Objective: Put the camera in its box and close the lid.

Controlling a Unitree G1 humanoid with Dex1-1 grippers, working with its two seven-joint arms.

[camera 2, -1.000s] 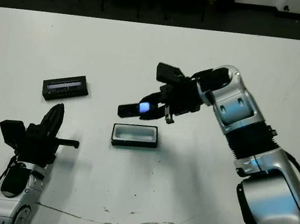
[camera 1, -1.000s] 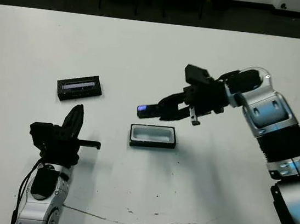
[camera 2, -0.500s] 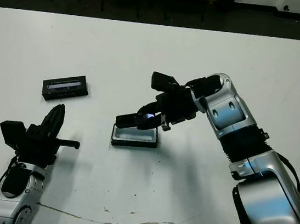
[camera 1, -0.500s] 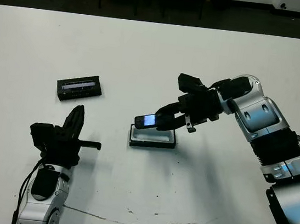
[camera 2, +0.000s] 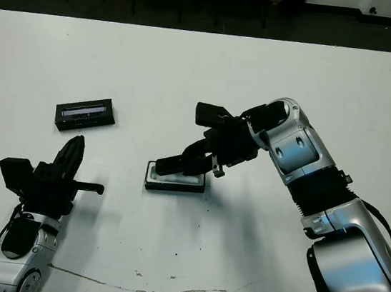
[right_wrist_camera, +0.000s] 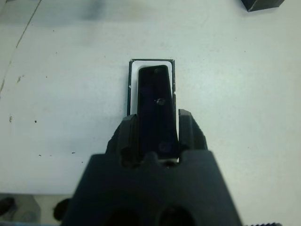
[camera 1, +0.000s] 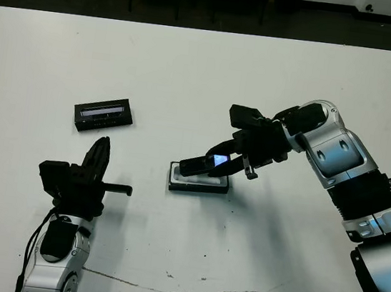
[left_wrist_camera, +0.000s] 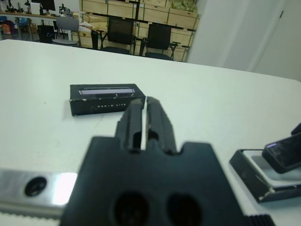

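White table: right gripper [right_wrist_camera: 157, 141] pinching the camera [right_wrist_camera: 156, 106] should level it over the box [camera 1: 199, 181]; left gripper [left_wrist_camera: 144, 110] pressed together.

A workroom: wooden crates [left_wrist_camera: 141, 8], office chairs [left_wrist_camera: 120, 35], white table [camera 1: 206, 68].

Bright, even overhead light falls on the white table [camera 1: 191, 66]; shadows are soft and short. A bluish glint shows on the camera [camera 1: 219, 161]. In the wrist views the near fingers [left_wrist_camera: 134, 120] blur, and the room behind looks soft.
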